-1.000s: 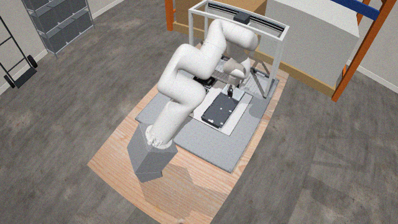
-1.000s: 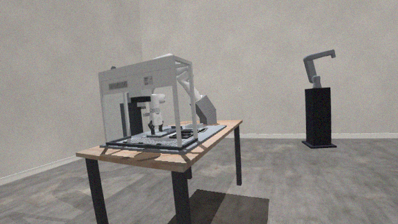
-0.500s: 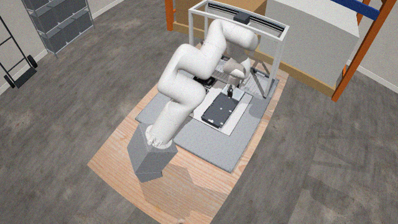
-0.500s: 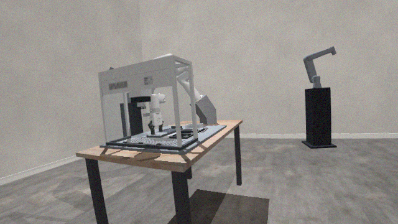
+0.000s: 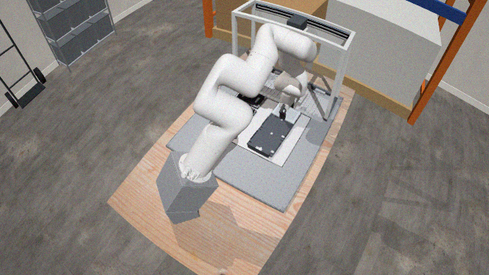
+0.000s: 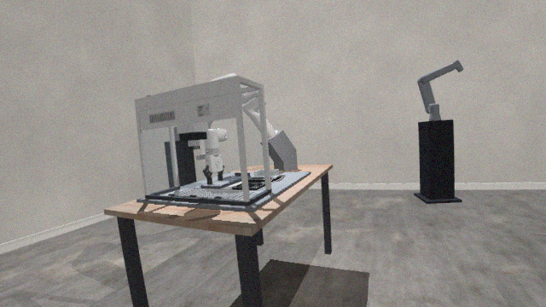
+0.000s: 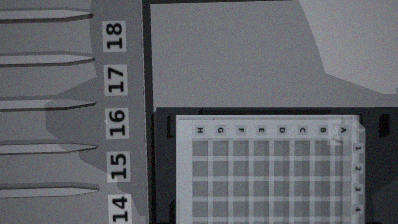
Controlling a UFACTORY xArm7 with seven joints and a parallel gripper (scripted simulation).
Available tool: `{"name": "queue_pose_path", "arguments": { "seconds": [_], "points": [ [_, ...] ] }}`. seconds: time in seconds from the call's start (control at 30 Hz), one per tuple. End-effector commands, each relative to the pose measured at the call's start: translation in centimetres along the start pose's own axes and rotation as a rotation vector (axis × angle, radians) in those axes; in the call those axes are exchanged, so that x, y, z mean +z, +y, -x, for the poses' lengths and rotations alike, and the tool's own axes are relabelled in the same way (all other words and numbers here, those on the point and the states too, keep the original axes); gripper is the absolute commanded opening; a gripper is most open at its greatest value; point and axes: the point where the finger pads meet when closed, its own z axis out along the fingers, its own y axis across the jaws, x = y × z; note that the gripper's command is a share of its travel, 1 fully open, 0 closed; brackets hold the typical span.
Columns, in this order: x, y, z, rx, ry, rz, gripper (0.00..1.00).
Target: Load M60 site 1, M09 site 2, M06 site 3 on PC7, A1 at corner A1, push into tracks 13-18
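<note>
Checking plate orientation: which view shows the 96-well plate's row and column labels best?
Wrist. The 96-well plate fills the frame, letters H to A and numbers 1 to 4 legible. Top shows only a pale patch under the gripper; exterior, a flat sliver, unreadable.

Apron (image 7: 135,95) numbers 14–18, plate (image 7: 270,170) letters A–H, rows 1–4
</note>
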Motion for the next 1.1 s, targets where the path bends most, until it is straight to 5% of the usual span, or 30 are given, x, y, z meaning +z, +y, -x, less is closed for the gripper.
{"name": "queue_pose_path", "arguments": {
  "seconds": [0.0,1.07],
  "points": [
    [-0.1,-0.2,0.0,0.000,-0.001,-0.004,1.00],
    [-4.1,-0.2,0.0,0.000,-0.001,-0.003,1.00]
  ]
}}
